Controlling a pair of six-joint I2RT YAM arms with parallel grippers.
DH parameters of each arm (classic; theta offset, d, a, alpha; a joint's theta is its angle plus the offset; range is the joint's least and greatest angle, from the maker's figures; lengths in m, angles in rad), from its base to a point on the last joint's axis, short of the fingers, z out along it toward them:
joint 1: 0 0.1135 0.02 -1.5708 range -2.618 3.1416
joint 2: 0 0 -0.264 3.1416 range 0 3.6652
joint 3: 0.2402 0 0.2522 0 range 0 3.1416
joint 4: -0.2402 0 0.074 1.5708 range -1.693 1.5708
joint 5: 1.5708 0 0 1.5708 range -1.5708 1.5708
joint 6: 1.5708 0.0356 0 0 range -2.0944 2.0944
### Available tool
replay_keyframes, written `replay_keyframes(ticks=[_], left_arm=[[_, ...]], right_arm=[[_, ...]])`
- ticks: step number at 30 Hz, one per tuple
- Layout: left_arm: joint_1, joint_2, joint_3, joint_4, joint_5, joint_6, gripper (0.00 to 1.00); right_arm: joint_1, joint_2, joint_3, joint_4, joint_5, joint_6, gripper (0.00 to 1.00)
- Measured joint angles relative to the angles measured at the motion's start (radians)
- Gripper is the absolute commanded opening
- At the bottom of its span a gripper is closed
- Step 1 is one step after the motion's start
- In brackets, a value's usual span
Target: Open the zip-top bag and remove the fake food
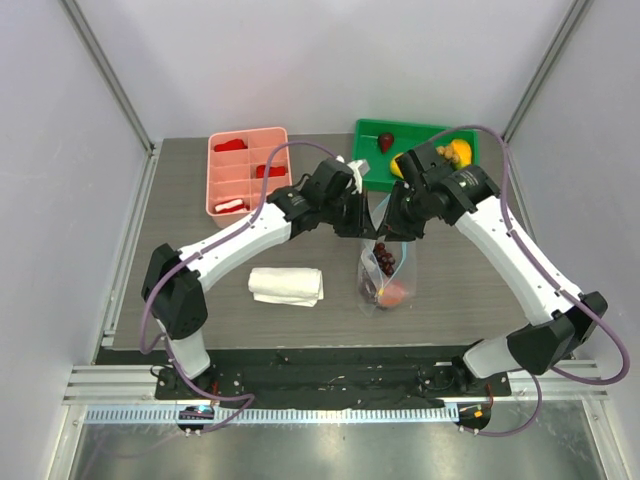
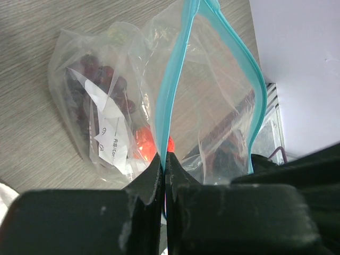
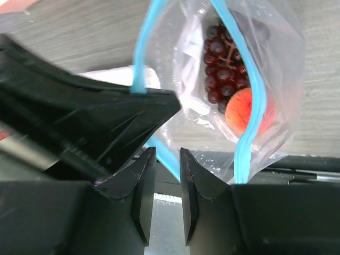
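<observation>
The zip-top bag (image 1: 385,268) stands mid-table, its mouth held up between both arms. My left gripper (image 2: 163,159) is shut on the near light-blue zip strip (image 2: 170,90); from above, the left gripper (image 1: 362,218) sits at the bag's top left. The mouth gapes, and the far strip (image 2: 255,106) curves away. Inside lies fake food: dark purple grapes (image 3: 223,69) and a red-orange fruit (image 3: 241,109). My right gripper (image 3: 167,154) stands at the other strip (image 3: 164,154) with a narrow gap between its jaws; the strip crosses just past the tips, not pinched.
A pink compartment tray (image 1: 248,150) with flat red pieces stands at the back left. A green tray (image 1: 415,130) at the back right holds a dark red fruit (image 1: 385,142) and a yellow one (image 1: 458,152). A folded white cloth (image 1: 287,285) lies left of the bag.
</observation>
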Motion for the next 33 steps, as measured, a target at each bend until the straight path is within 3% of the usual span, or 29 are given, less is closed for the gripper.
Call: replay_keyframes(ticks=[9,19,33], left_arm=[[-0.021,-0.002,-0.008,0.019,-0.005,0.0,0.0],[-0.026,-0.016,-0.045,0.023,-0.011,-0.003,0.0],[-0.035,-0.016,-0.069,0.017,-0.006,-0.014,0.0]], right_arm=[[0.005,0.0,-0.171,0.033,0.055,0.011,0.32],[0.013,-0.01,-0.491,0.15,0.035,-0.002,0.46],[0.013,-0.068,-0.627,0.243,0.05,-0.093,0.68]])
